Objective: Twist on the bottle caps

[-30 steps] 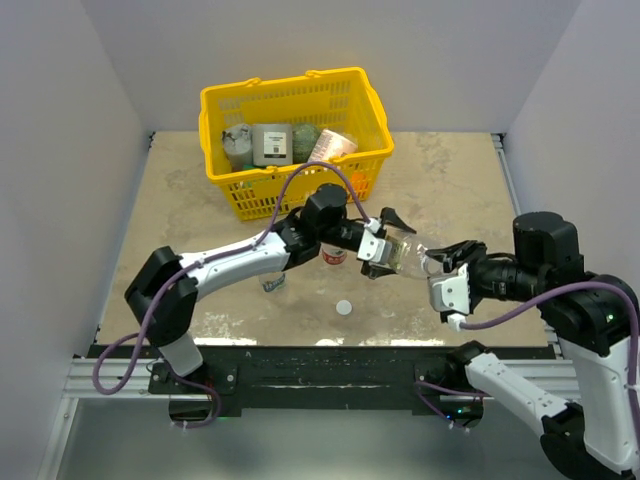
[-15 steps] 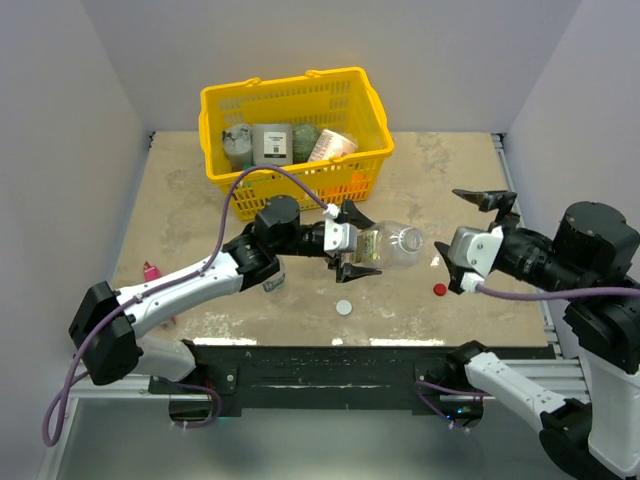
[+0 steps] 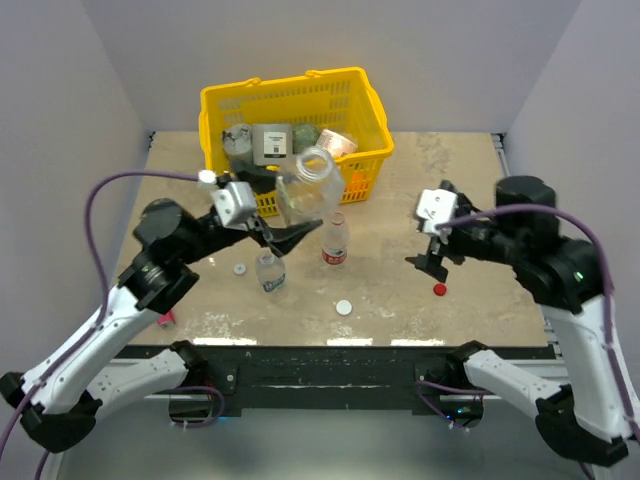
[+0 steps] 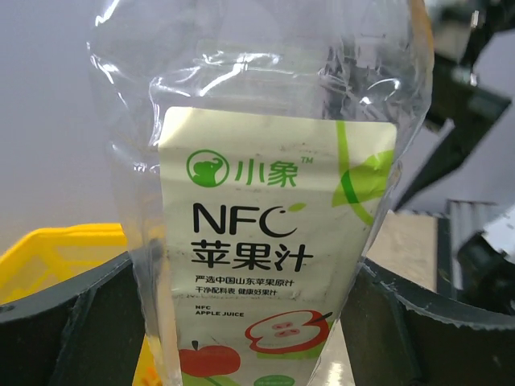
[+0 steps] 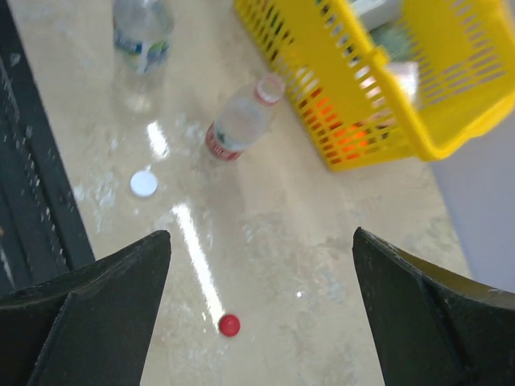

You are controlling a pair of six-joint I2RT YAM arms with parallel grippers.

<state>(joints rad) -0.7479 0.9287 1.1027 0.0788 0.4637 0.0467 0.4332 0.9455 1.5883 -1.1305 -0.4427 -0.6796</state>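
The large clear bottle (image 3: 310,190), the one with an apple-juice label, is up in the air in front of the yellow basket (image 3: 378,115), clamped across its body by my left gripper (image 4: 245,269), whose fingers press on either side of the label. Its mouth is bare and points up and away from the table (image 3: 470,190); it looks empty. My right gripper (image 5: 261,235) hangs spread wide with nothing in it, above the red cap (image 3: 439,290), which lies on the table apart from everything else. One white cap (image 3: 344,307) sits near the front edge and another white cap (image 3: 240,268) lies just left of the short bluish-labelled bottle (image 3: 270,272). That bottle and the slim red-labelled bottle (image 3: 336,240) stand on the table below my raised bottle, both uncapped and seemingly empty. I judge several risks. The raised bottle's thin wall could buckle or turn in my grip once a cap is twisted against it. The red cap is low and flat, so closing fingers could flick it away rather than catch it, and I cannot tell which cap fits which neck. The two standing bottles are light, and a descending arm could topple them. The basket holds a jar, a dark packet and a few other goods I cannot identify; none belong to this job.
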